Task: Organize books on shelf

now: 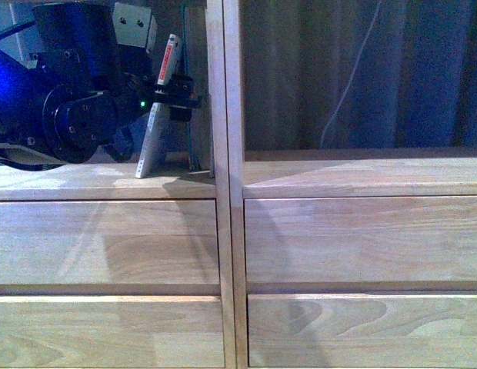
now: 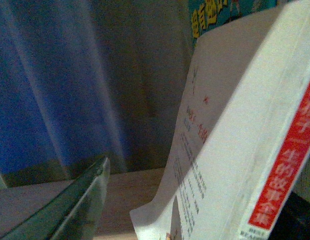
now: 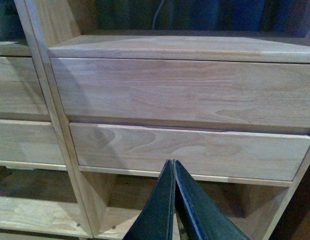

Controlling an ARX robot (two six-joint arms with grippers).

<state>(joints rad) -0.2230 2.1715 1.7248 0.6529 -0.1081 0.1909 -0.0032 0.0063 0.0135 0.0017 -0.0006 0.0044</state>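
The left end effector (image 1: 173,92) is open around the paperback (image 1: 155,127) near its top, the book leaning toward one o'clock so it tips against the taller book (image 1: 196,84) by the shelf (image 1: 223,177) divider. The right end effector (image 3: 173,200) is clenched, idle.

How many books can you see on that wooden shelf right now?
2, both in the left cubby. The pale paperback leans tilted, at the left claw. The taller book stands upright against the cubby's right wall. More could be hidden behind the arm.
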